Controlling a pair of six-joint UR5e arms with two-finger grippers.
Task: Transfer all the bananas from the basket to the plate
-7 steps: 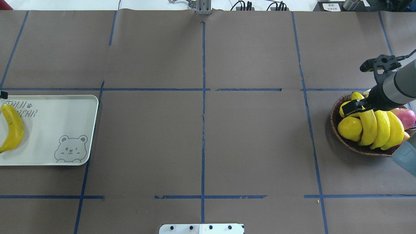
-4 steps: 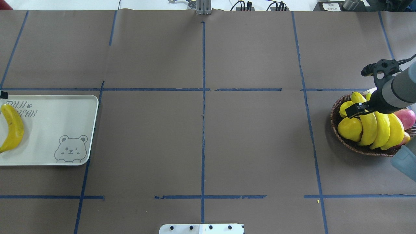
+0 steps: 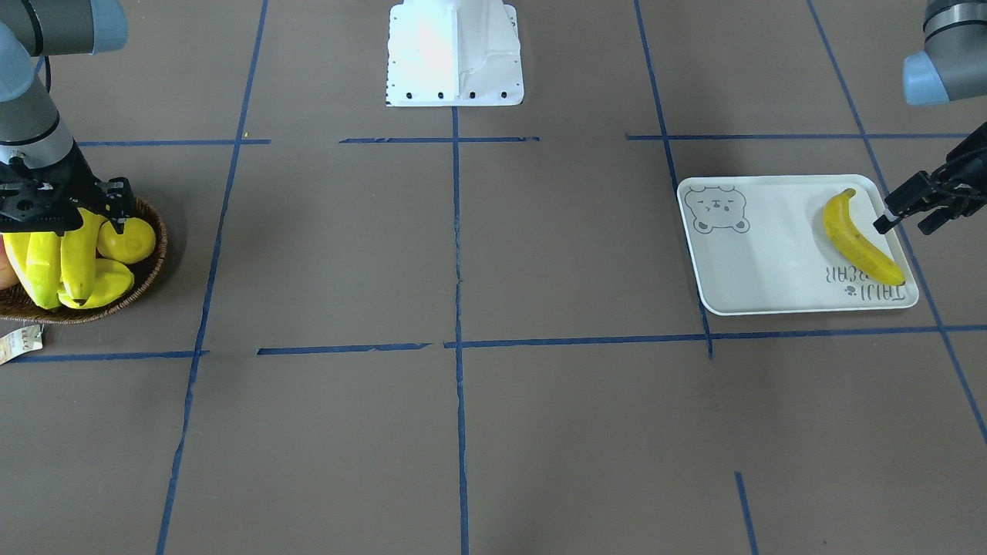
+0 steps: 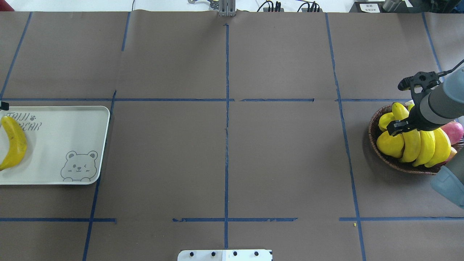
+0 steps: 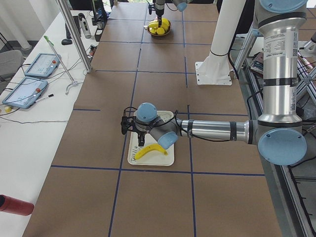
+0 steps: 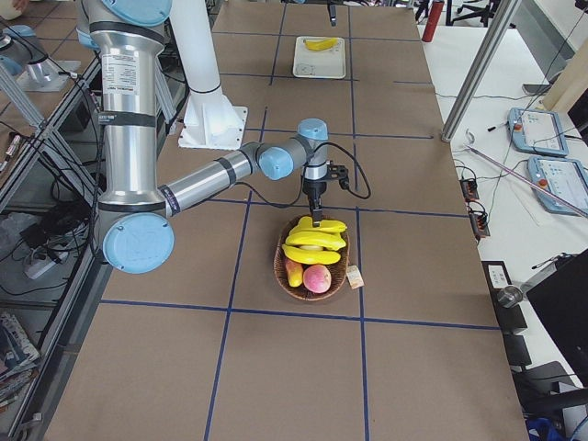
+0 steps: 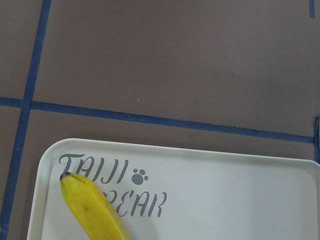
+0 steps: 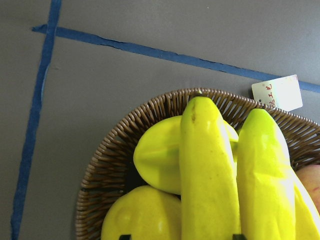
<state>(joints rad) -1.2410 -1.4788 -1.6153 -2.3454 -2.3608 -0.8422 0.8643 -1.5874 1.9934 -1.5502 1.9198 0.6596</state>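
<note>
The right claw [image 4: 398, 127] is set low over the basket [image 4: 393, 165], at the table's [image 4: 224, 163] right end. Its jaws are spread to either side of the leftmost banana [image 8: 207, 170]. In the wrist view two dark fingertips [image 8: 239, 236] are seen flanking the fruit near its middle with a little slack on one side, so the claw is judged released and not yet clenched. The grip appears to be aimed across the banana's narrow width, where a long curved body is most easily pinched.

Three bananas [image 4: 426, 145] are left side by side in the basket, leaning on one another like a fan. They are crowded by a round lemon [image 4: 389, 144], a ribbed yellow fruit [image 8: 155, 160] and a reddish fruit [image 4: 453, 131]. The skins look smooth and glossy, so some slip may be expected. The basket is oval, shallow and dark woven wicker, with a paper tag [image 8: 277, 93] at its far rim.

One banana [image 4: 14, 143] has been laid on the plate [image 4: 69, 134] well apart at the table's left end, near the lettering. The plate is a pale, smooth tray with rounded corners and a bear drawing. The left claw [image 3: 914, 212] is held just beside the plate's outer edge, jaws apart and empty — seemingly kept there to receive or to stay clear.
</note>
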